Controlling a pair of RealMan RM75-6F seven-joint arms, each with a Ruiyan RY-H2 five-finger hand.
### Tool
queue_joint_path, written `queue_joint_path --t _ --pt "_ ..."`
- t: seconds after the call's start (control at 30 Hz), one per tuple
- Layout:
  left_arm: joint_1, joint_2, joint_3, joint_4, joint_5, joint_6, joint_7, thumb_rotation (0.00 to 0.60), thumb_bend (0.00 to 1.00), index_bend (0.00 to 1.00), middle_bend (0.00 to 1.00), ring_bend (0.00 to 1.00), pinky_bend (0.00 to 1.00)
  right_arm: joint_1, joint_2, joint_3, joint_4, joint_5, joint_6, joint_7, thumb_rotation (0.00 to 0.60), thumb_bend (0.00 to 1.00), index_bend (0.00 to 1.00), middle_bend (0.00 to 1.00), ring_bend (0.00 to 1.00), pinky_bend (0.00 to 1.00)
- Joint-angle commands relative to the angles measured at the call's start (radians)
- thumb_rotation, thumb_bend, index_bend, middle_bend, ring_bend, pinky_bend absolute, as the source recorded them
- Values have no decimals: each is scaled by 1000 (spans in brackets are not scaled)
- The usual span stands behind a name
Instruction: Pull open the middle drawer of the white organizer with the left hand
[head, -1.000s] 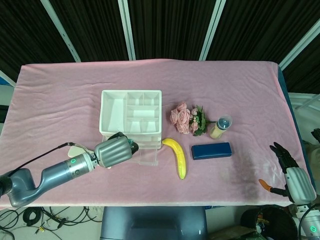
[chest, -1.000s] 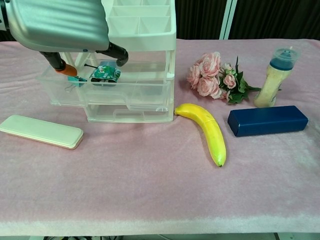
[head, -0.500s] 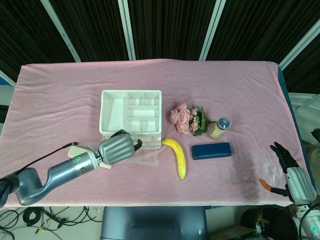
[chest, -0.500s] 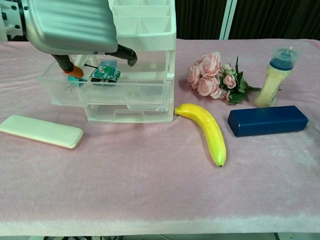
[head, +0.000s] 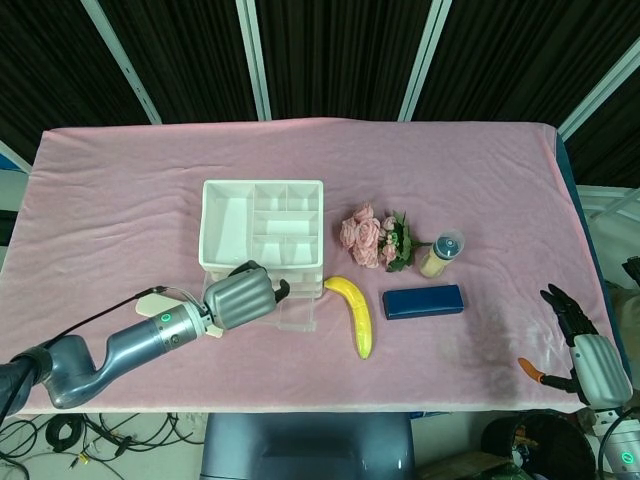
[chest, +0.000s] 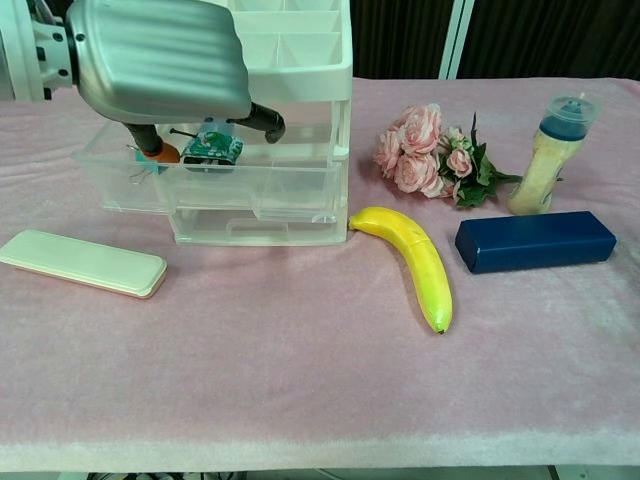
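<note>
Middle drawer (chest: 215, 180) of the white organizer (head: 262, 230) sits pulled out. Left robot hand (chest: 160, 65) hovers over it, fingers curled, apparently gripping nothing. Right robot hand (head: 590, 355) rests far right of the organizer, fingers spread.

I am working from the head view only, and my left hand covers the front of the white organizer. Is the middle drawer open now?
Observer: Yes. In the chest view the clear middle drawer sticks out in front of the white organizer.
Operator: Is something inside it?
Observer: A small green item lies in it; I cannot tell what it is.
Operator: Where are my fingers?
Observer: The left hand is over the drawer, and one orange-tipped finger reaches down into it.
Operator: What lies beneath my forearm?
Observer: A flat cream case lies on the pink cloth, apart from the organizer.
</note>
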Motion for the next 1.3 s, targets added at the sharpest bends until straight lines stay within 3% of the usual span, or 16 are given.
queue_joint_path --t 0.03,0.23,0.4,0.63,0.97,1.17,1.3 --pt "-1 -4 3 1 -4 -2 3 600 105 361 1000 1000 984 0 0 0 0 0 0 1 600 133 0 0 12 146" --pt "-5 -8 15 -4 3 -1 -1 600 267 537 1000 1000 988 0 0 0 -1 -1 0 1 600 133 0 0 12 146" --pt "-4 -4 27 -4 21 10 -13 600 351 610 1000 1000 988 0 1 0 -1 -1 1 2 600 132 0 0 12 146" --pt "-1 15 27 -15 40 37 -24 600 354 618 1000 1000 988 -1 0 0 0 -1 1 1 600 132 0 0 12 146" --pt "-5 75 -21 -102 59 96 -34 600 354 615 1000 1000 988 -1 0 0 -1 -3 3 -3 600 132 0 0 12 146" --pt "15 141 -53 -170 64 159 -52 600 354 608 1000 1000 988 -2 0 0 0 -1 4 -1 600 132 0 0 12 146" --pt "76 231 -54 -226 82 248 -82 600 354 605 1000 1000 988 -2 0 0 -1 -4 3 -3 600 133 0 0 12 146"
